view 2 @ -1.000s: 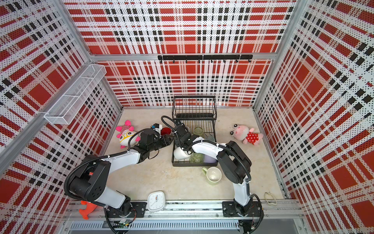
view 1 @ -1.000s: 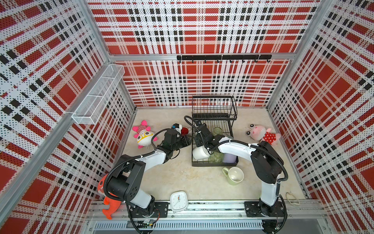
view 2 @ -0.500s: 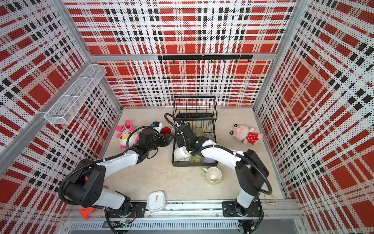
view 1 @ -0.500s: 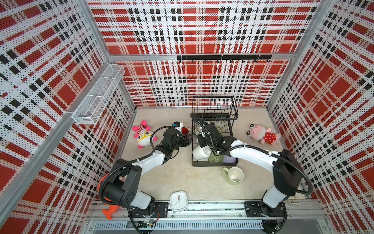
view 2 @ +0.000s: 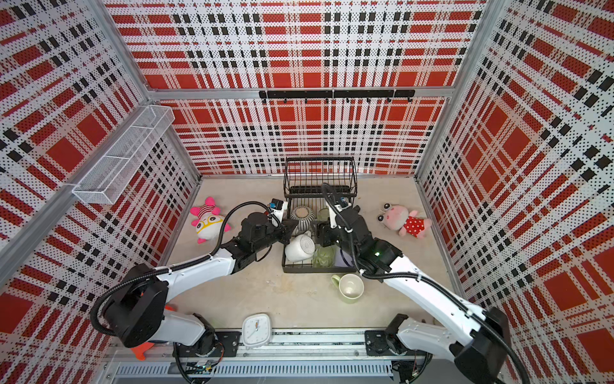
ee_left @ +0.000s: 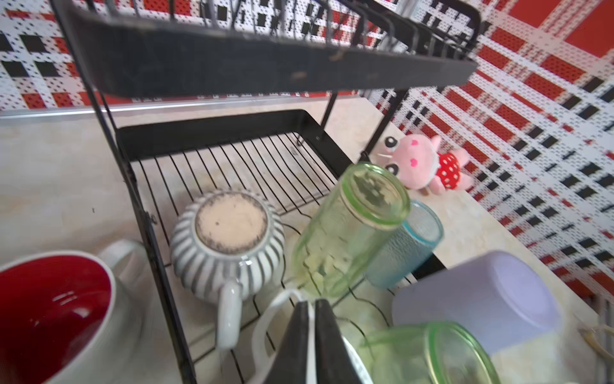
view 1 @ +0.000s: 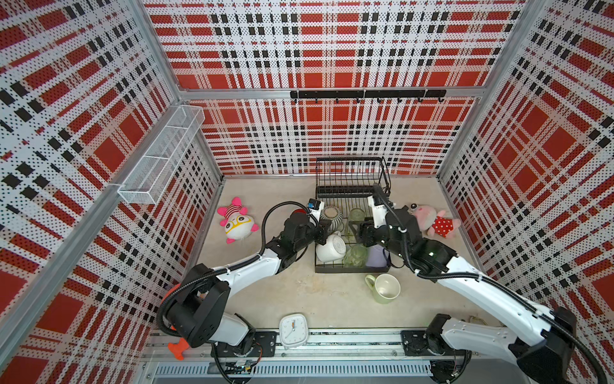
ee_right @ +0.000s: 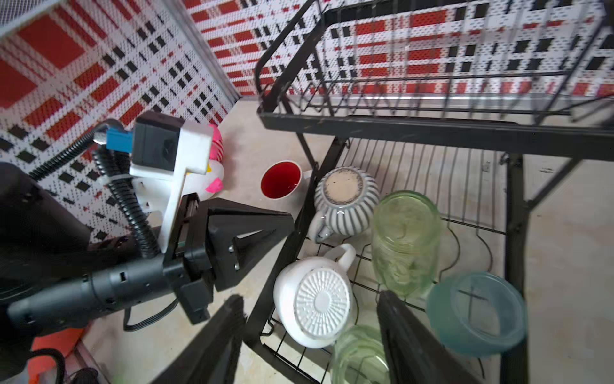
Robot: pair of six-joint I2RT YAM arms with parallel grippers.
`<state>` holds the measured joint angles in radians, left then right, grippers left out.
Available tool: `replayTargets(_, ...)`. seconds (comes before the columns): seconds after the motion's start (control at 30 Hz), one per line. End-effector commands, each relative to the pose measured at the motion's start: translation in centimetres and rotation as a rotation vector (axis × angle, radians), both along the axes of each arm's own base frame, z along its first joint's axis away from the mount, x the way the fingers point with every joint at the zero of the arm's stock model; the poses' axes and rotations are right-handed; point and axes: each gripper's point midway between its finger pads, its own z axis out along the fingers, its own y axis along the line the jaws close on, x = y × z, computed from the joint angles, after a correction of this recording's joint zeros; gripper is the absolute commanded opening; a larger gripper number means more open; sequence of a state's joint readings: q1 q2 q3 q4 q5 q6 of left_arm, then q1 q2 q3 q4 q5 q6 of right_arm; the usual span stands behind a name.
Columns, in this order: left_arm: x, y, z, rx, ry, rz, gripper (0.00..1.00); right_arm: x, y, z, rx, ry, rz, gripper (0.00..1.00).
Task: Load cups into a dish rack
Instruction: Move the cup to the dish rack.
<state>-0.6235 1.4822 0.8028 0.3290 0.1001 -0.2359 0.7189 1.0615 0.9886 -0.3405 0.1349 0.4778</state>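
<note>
Upturned white ceramic mug (view 1: 329,249) sat in black wire dish rack (ee_right: 432,133); right gripper (ee_right: 310,299) released, left gripper (ee_right: 289,221) clenched empty; red-lined mug (ee_right: 281,179) seemingly awaited grasping.

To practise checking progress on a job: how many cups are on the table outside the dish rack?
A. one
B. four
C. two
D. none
C: the pale-green mug in front of the rack and the red-inside mug beside it both sit on the table, not in the rack.
</note>
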Motion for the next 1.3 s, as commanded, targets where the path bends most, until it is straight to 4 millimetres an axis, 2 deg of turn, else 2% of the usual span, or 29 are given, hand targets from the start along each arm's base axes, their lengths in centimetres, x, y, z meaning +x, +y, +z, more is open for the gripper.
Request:
replayTargets(0.0, 0.5, -0.6, -1.8, 0.069, 0.008, -0.022, 0.08, -1.4, -3.3, 0.8, 0.009, 0.043, -0.067, 0.72)
replayTargets(0.17, 1.0, -1.2, -2.7, 0.097, 0.024, -0.005, 0.08, -2.9, -7.6, 1.5, -0.016, 0.073, -0.153, 0.73)
replayTargets(0.27, 1.4, -1.3, -3.0, 0.13, 0.022, 0.034, 0.08, -3.7, -9.2, 1.6, -0.041, 0.081, -0.191, 0.75)
replayTargets(0.4, 1.8, -0.9, -4.4, 0.235, -0.007, 0.091, 0.09, -4.4, -11.3, 1.7, -0.094, 0.088, -0.257, 0.77)
replayTargets(0.6, 3.3, -0.7, -6.5, 0.483, -0.011, 0.088, 0.1, -4.8, -12.1, 3.1, -0.103, 0.073, -0.269, 0.77)
replayTargets(0.9, 3.6, -1.9, -7.8, 0.643, -0.017, -0.051, 0.1, -5.3, -12.7, 4.5, -0.101, 0.049, -0.273, 0.77)
replayTargets(1.0, 4.0, -1.8, -8.5, 0.717, 0.003, -0.076, 0.1, -5.6, -12.9, 4.7, -0.099, 0.046, -0.274, 0.77)
replayTargets(1.07, 4.2, -1.9, -8.1, 0.734, -0.001, -0.092, 0.11, -5.7, -13.1, 4.7, -0.099, 0.042, -0.28, 0.77)
replayTargets(1.2, 3.8, -3.0, -5.2, 0.695, -0.035, -0.151, 0.12, -6.0, -13.5, 4.4, -0.106, 0.049, -0.292, 0.77)
replayTargets(1.27, 3.1, -3.4, -4.6, 0.694, -0.039, -0.2, 0.12, -6.1, -13.5, 4.3, -0.102, 0.05, -0.292, 0.77)
